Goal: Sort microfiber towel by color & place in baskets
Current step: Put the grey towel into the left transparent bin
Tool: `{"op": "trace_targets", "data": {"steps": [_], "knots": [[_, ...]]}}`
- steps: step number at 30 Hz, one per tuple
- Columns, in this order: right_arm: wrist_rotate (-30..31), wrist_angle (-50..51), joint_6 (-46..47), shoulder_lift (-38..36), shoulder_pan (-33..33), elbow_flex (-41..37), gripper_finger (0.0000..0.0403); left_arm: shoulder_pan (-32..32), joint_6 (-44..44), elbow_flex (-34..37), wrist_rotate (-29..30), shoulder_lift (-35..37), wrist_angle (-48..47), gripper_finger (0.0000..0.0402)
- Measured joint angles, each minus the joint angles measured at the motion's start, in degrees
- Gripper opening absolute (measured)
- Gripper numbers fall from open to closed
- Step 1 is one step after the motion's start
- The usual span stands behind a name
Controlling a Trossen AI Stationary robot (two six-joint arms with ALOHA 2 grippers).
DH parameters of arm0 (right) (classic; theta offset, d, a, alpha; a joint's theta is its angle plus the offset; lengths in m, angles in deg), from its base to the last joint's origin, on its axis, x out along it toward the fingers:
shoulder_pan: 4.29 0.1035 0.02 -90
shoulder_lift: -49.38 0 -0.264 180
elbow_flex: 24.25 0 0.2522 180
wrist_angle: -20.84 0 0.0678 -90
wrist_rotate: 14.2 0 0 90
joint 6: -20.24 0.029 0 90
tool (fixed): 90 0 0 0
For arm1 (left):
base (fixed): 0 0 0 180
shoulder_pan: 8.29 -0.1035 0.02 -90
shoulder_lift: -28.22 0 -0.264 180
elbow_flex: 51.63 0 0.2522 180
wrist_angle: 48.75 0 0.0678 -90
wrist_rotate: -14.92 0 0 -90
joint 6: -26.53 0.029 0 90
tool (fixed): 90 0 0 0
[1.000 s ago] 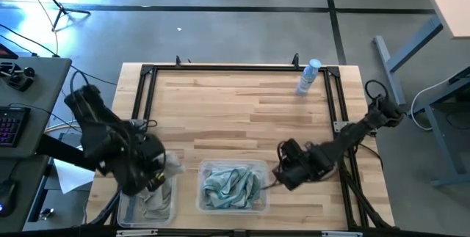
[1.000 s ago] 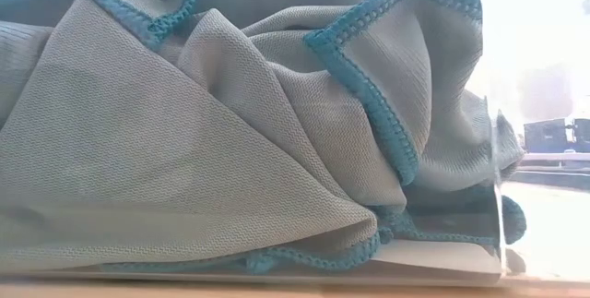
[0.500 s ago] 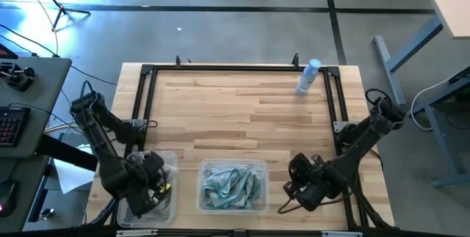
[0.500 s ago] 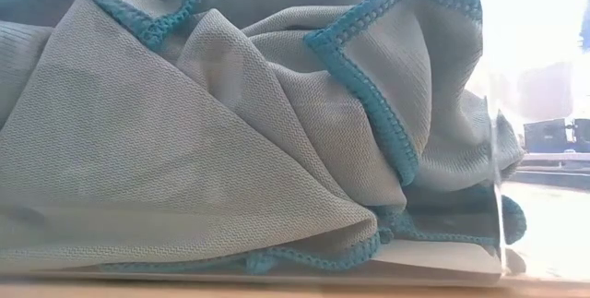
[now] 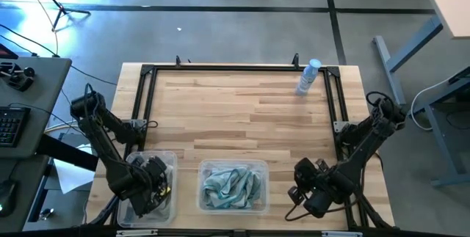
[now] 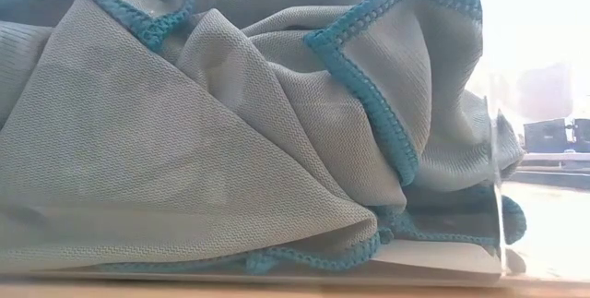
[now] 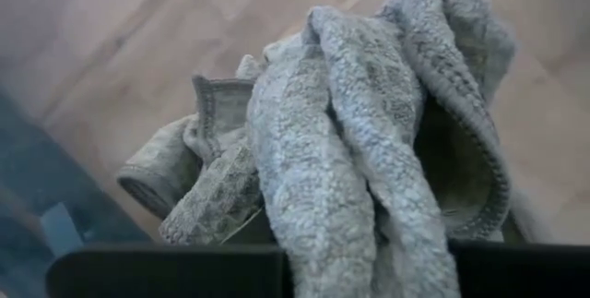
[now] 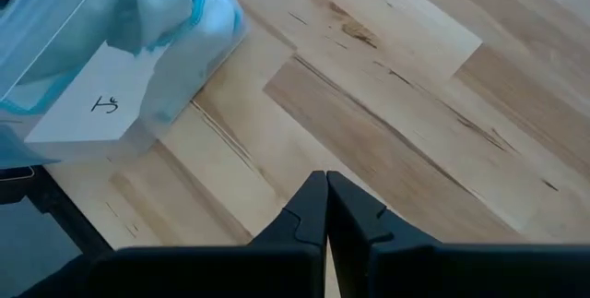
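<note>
Left wrist view, grey towel (image 7: 369,132) bunched against left pincer (image 5: 150,189)

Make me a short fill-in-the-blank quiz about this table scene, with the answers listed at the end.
1. The teal-edged microfiber towels lie in the ____ of the two clear plastic baskets.
2. The right end effector has its fingers ____.
3. The left end effector is over the narrower clear basket, with a ____ microfiber towel before its camera.
4. The pale blue spray bottle stands near the table's far ____ corner.

Answers: wider; shut; grey; right
</note>
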Motion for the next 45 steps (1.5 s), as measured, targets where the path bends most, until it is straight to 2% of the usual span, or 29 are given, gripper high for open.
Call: {"op": "trace_targets", "data": {"steps": [6,10,16,26,39,45], "knots": [[0.0,0.0,0.0,0.0,-0.2,0.0,0.0,0.0,-0.8,0.5,-0.7,0.0,-0.2,0.0038],[1.3,0.0,0.0,0.0,-0.2,0.0,0.0,0.0,-0.8,0.5,-3.5,0.0,-1.2,0.0047],[4.1,-0.2,0.0,0.0,-0.2,0.0,0.0,0.0,-1.8,-0.3,-6.2,1.6,-1.4,0.0086],[6.6,-0.5,-0.2,0.0,-0.2,0.0,0.0,-0.1,-0.9,-1.4,-6.3,10.6,-1.4,0.0146],[6.6,-0.4,-0.6,0.0,-0.2,0.0,0.0,-0.1,2.5,-1.5,-5.8,20.6,-1.5,0.015],[6.6,-0.5,-0.2,0.0,-0.2,0.0,0.0,-0.1,0.1,-1.5,-5.2,24.3,-1.5,0.015]]}}
